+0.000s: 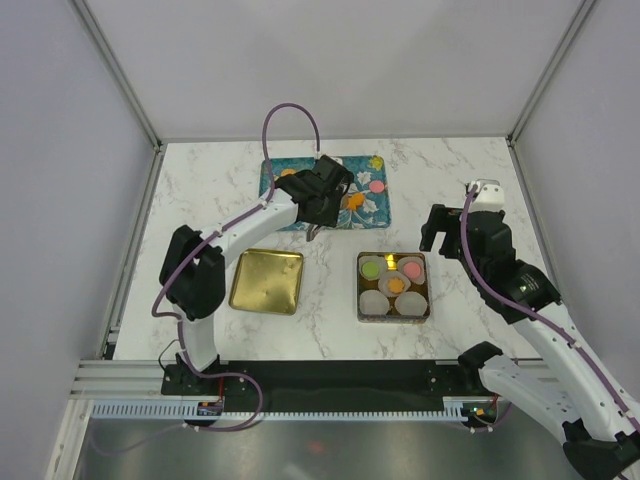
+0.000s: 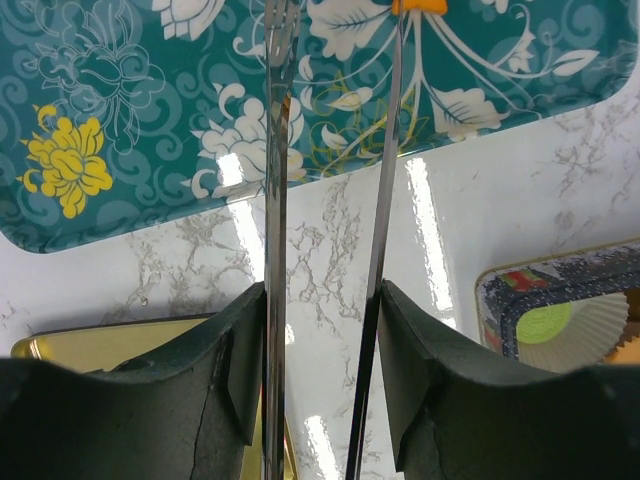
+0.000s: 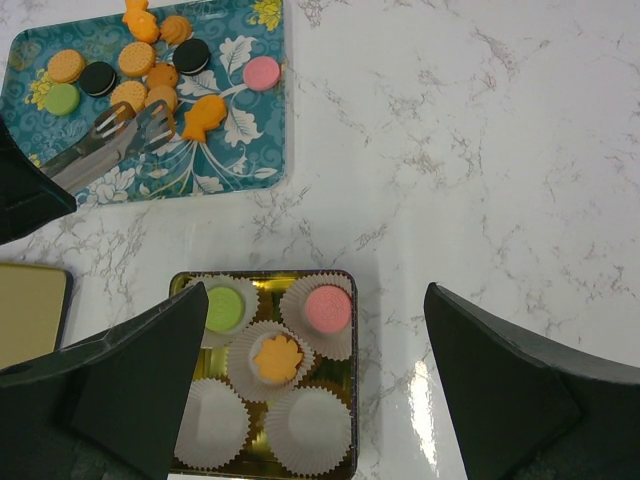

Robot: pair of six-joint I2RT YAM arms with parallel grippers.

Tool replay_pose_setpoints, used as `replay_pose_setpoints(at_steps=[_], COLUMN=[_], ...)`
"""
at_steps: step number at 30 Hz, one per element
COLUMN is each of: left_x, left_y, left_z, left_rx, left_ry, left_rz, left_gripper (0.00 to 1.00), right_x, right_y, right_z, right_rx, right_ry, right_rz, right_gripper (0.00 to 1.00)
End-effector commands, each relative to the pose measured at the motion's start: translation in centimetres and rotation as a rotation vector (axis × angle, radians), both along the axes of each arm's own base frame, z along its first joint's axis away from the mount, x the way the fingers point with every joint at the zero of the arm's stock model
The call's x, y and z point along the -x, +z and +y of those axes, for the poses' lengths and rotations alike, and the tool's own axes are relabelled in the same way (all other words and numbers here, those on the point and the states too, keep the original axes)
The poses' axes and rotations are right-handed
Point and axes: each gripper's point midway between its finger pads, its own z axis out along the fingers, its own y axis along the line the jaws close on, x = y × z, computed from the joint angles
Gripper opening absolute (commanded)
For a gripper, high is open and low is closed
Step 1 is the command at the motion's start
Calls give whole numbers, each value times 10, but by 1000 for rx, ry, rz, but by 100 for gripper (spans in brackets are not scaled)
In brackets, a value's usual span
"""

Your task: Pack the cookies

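Well inside tray (image 3: 256,132): tongs' (image 3: 108,140) tips, cookies (image 3: 136,58)

The marble table (image 1: 450,180) carries a teal floral tray (image 1: 372,208), a gold lid (image 1: 267,281) and a tin (image 1: 359,300).

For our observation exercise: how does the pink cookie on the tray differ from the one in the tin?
The tray's pink cookie lies bare on the teal tray; the tin's pink cookie sits in a white paper cup. The tray's is unpacked; the tin's is packed in a corner of the tin. Both are round, flat, pink.
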Motion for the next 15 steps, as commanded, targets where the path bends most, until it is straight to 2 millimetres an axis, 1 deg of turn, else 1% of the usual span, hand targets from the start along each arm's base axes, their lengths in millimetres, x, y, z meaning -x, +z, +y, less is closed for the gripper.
replay_pose_setpoints(at_steps=[1,4,5,6,9,15], left_x=[-15,-19,-21,-23,-27,-35], left_y=[-2,-6,-11,-10,-17,-19], left_z=[0,0,1,1,1,-6], left_rx=[-4,0,-7,-6,-11,-12], left_ry=[-8,-5,-2,0,-3,-23], left_rz=[-14,-5,4,2,15,13], left_gripper=[53,53,53,53,53,53], right_x=[1,1,1,1,1,0], right_y=[6,5,4,6,7,8], right_z=[-3,-2,-2,-1,-2,-2], right_rx=[6,8,11,7,11,15], right_ry=[0,4,6,6,6,4], right_rz=[-20,-17,-14,-16,-20,-19], right_gripper=[98,98,98,98,98,98])
